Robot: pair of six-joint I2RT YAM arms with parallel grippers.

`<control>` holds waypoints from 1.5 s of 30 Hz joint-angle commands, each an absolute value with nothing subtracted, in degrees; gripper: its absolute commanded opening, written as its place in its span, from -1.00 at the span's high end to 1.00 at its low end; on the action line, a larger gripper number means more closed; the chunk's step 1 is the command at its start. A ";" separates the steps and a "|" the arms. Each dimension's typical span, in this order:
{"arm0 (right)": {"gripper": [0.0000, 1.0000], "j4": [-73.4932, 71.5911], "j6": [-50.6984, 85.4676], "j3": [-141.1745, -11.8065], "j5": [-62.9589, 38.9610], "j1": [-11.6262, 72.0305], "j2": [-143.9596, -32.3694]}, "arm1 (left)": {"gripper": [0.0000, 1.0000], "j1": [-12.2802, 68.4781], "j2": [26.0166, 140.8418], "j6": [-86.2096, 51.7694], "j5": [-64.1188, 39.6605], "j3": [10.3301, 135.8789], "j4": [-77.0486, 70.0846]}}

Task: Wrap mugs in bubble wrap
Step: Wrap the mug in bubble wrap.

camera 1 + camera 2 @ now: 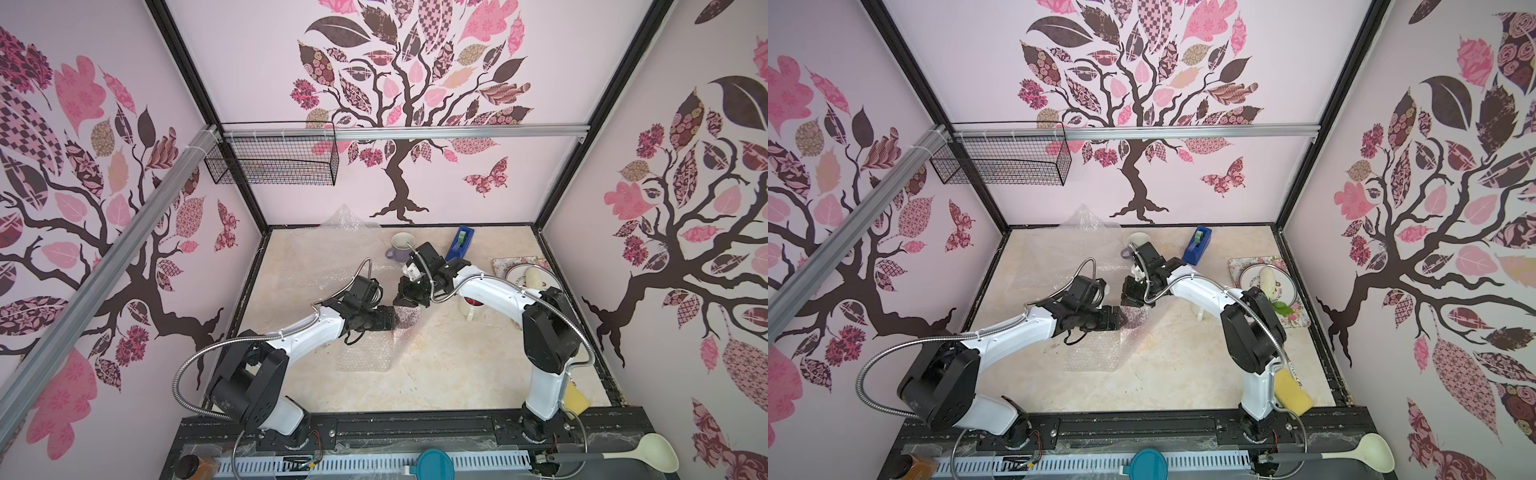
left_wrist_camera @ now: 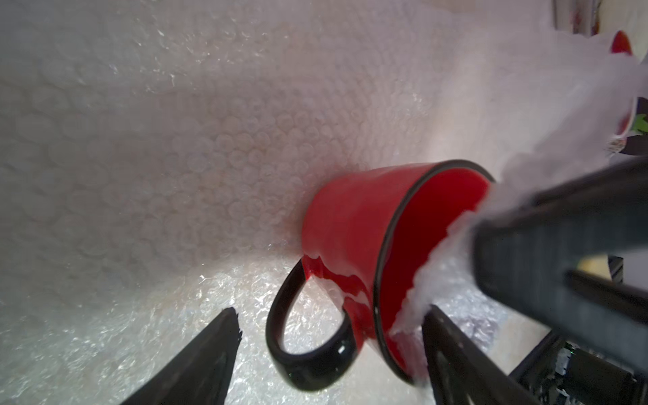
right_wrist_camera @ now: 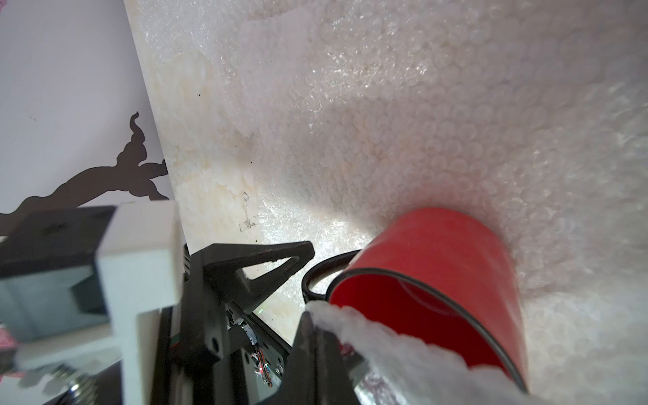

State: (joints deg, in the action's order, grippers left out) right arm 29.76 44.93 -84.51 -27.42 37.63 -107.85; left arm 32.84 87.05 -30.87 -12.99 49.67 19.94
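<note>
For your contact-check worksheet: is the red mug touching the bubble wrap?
Touching. The left wrist view shows the red mug lying on its side directly on the bubble wrap, with no gap beneath it.

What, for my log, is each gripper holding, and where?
Right gripper pinches the clear bubble wrap sheet by its bunched edge, at the mouth of the red ceramic mug. Left gripper: open, holding nothing.

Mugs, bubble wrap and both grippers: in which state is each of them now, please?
red mug, lying on its side on the bubble wrap
bubble wrap, spread under the red mug, one edge lifted to its mouth
lavender mug, upright, bare
white mug, upright, bare
left gripper, jaws open, either side of the handle
right gripper, jaws shut on the bubble wrap's edge
</note>
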 commanded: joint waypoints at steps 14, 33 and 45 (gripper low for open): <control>-0.87 51.68 40.33 -79.89 -17.28 31.52 -87.22 | -0.62 32.52 88.14 -31.30 -11.01 51.27 20.29; -0.95 39.86 45.68 -72.48 -17.69 37.19 -97.21 | -0.57 32.50 88.23 -30.31 -15.27 52.91 22.41; -0.87 40.39 48.02 -69.76 0.44 40.62 -111.35 | -0.65 21.01 79.85 -30.73 -10.67 63.66 37.13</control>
